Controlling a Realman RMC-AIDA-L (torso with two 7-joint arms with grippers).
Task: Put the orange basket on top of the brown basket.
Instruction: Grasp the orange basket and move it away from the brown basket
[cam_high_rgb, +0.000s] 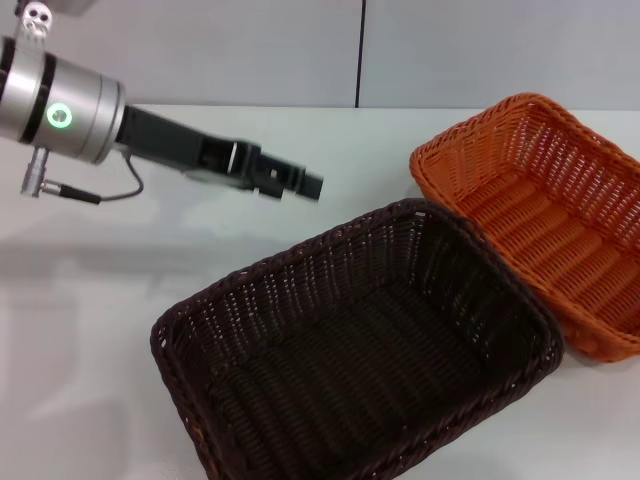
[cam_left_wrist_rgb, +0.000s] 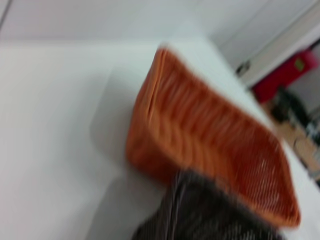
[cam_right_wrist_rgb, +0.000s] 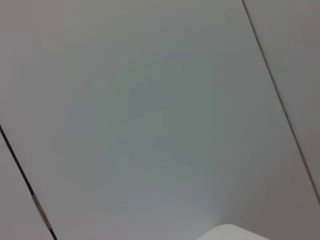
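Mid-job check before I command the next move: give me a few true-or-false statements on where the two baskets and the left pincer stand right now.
1. The orange basket sits on the table beside the brown basket. True.
2. The orange basket is already stacked on the brown basket. False: both rest on the table, side by side, rims close together at one corner.
3. The left pincer is in the air over the table, holding nothing. True.
4. The left pincer grips the brown basket's rim. False: it is apart from both baskets, on the far-left side of the brown one.
5. The brown basket has something in it. False: its inside is empty.
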